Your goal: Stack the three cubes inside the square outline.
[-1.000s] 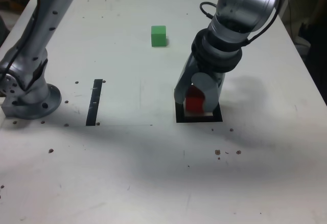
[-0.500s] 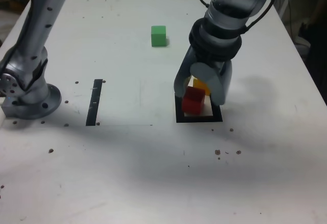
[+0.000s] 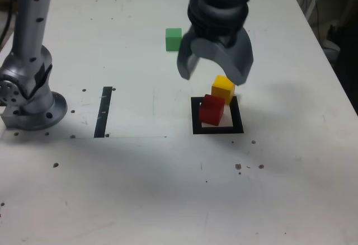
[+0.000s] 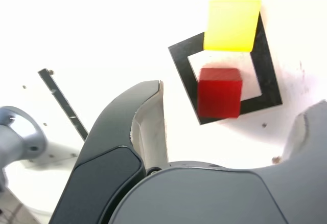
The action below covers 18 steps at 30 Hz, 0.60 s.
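On the square outline (image 3: pixel 195 116), red cube (image 3: pixel 212 109) touches yellow cube (image 3: pixel 222 88).

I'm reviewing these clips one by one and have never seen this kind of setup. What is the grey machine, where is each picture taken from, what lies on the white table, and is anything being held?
The grey machine is a single robot arm ending in a two-fingered gripper. One picture comes from a camera off the arm, looking down at the white table; the other from a camera on the wrist, looking past the fingers. On the table a small red cube and a yellow cube sit side by side, not stacked, at a thick black square outline, both overlapping its border. A green cube sits apart, farther back. A narrow black strip lies toward the exterior view's left. The gripper hangs open above the cubes, holding nothing.
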Tool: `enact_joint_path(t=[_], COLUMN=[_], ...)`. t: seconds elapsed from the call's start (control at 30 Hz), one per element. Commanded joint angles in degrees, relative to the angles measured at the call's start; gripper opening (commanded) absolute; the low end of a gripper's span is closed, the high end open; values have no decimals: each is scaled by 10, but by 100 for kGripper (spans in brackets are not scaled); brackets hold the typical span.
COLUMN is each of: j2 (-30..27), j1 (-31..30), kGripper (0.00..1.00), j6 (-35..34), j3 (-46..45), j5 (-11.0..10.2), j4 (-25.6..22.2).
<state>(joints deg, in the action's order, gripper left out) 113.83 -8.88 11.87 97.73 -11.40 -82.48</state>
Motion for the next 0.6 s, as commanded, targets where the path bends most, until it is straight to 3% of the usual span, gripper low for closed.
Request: enact_joint_path(t=[0.0,0.3,0.57], j2=[-7,18,32], j1=[16,92,104], kGripper=[99,97,95], j6=[23,95,100], j3=[11,21,-2], j5=[-3,0,17], j4=[-7,-7,34])
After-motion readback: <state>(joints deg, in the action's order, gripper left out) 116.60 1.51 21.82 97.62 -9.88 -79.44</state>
